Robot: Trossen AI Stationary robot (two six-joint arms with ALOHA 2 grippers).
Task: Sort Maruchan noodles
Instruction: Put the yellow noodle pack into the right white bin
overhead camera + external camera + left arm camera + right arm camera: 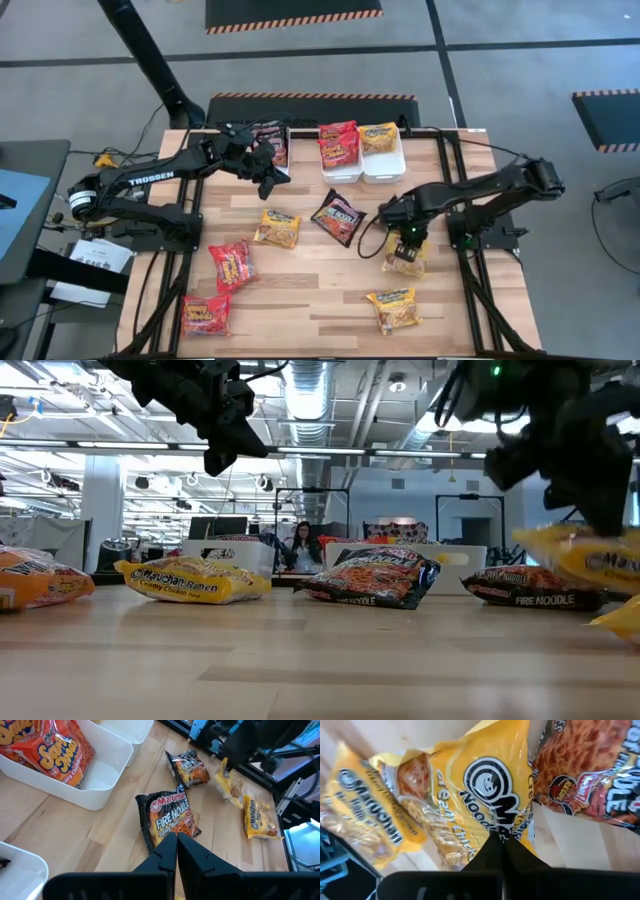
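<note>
Right gripper (405,243) at four o'clock, pinched tight on a yellow packet (405,257) for lifting to the bins (363,160). Left gripper (268,180) at eleven o'clock, closed and empty, over a black packet (167,817). Other packets loose on the bench (300,290).

Three bins (362,170) at table (320,300) rear; packets (277,229) scattered in front.

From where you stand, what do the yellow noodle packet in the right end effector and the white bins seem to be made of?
The yellow crinkly noodle packet looks like thin glossy plastic film: it wrinkles and catches glare where the right end effector pinches it. The white rectangular bins seem to be smooth rigid plastic, with rounded, evenly moulded walls; the exact plastic can't be told.
</note>
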